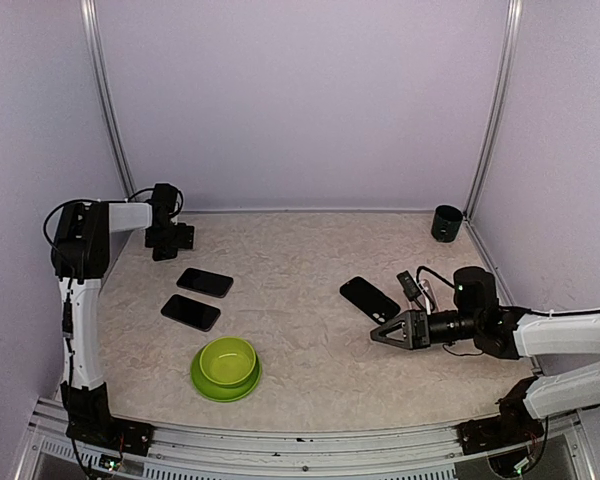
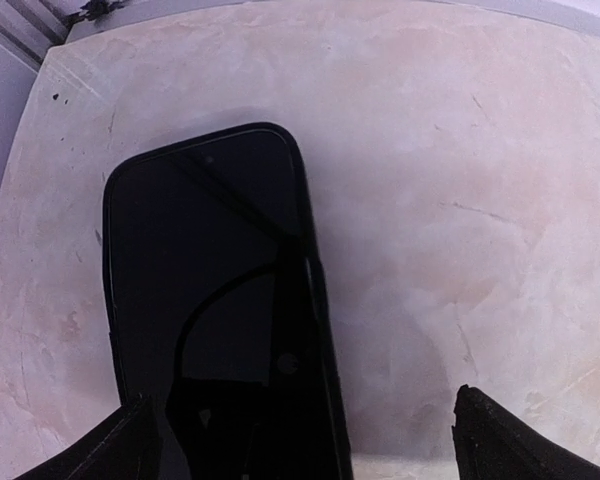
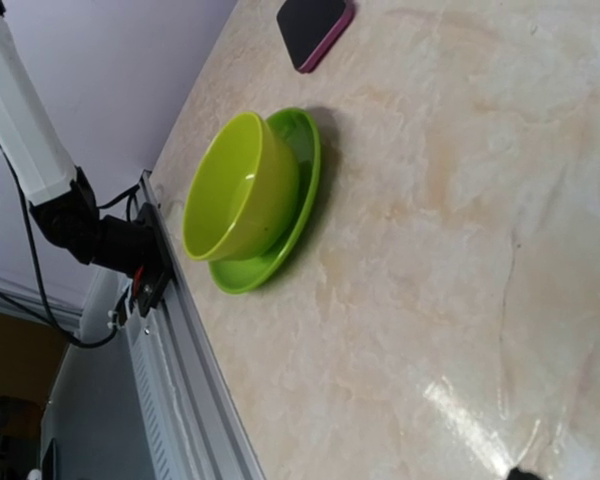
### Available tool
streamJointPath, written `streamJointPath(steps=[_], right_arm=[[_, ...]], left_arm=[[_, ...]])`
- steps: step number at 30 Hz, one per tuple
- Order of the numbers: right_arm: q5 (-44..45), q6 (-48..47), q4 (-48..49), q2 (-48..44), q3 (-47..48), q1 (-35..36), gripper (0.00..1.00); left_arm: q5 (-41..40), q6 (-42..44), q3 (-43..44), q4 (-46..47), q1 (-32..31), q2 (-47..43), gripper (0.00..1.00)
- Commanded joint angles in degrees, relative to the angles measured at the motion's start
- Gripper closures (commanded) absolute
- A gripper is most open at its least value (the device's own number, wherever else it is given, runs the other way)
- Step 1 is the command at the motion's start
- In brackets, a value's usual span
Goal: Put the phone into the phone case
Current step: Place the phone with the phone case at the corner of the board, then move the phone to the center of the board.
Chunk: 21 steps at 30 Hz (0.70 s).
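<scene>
While the left gripper (image 2: pixel 315 445) hangs over the back-left part of the table (image 1: pixel 300 250), its jaws stand wide apart and hold nothing. We see one fingertip (image 2: pixel 500 445) above bare table and the other at the edge of a black phone (image 2: pixel 210 300) lying flat beneath. Near the phone lies a pink-edged slab (image 1: pixel 191 312); whether it is the phone case we cannot tell. Nearer us a green bowl (image 1: pixel 227 360) sits on its saucer (image 1: pixel 205 385). Well to the right, the right gripper (image 1: pixel 385 333) is spread and empty, just beside a third dark handset (image 1: pixel 370 298).
</scene>
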Motion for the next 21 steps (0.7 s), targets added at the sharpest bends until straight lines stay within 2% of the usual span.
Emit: streamJointPath(steps=[1, 8, 21], right_arm=[[0.13, 0.63, -0.05, 0.17, 1.59, -0.48, 0.13], [0.06, 0.13, -0.03, -0.27, 0.68, -0.47, 0.13], [0.16, 0.21, 0.53, -1.15, -0.42, -0.52, 0.13]], left_arm=[[-6.57, -1.45, -0.4, -4.77, -1.88, -2.62, 0.01], [-15.26, -4.02, 0.56, -8.75, -1.78, -2.8, 0.01], [-17.02, -6.02, -0.47, -11.29, -0.85, -2.51, 0.01]])
